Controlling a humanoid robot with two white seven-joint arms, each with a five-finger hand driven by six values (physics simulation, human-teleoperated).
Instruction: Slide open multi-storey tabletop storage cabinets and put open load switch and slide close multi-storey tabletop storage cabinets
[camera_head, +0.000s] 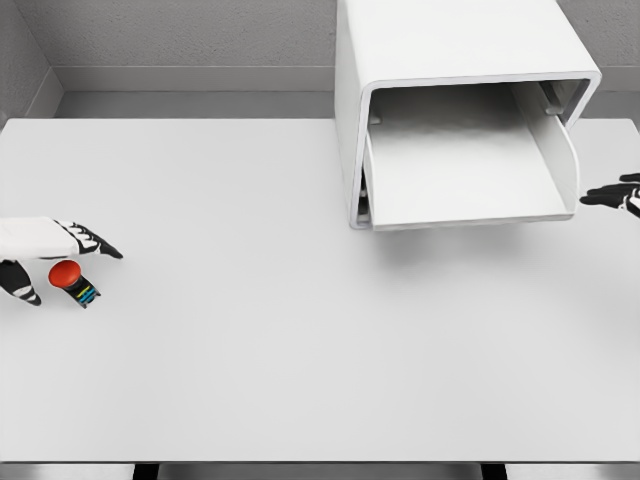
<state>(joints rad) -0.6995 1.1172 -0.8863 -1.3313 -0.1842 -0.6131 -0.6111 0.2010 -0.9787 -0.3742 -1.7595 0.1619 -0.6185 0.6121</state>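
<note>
The white storage cabinet (455, 60) stands at the back right of the table, its drawer (470, 200) slid out toward me and empty inside. The load switch (72, 279), a small dark body with a red round button, lies at the far left of the table. My left hand (60, 262) hovers right over it, fingers spread around the red button without closing on it. My right hand (612, 194) shows only at the right edge, just right of the drawer's front corner, fingers stretched out and holding nothing.
The white table (300, 350) runs across the whole view, its front edge near the bottom. A grey wall rises behind the cabinet.
</note>
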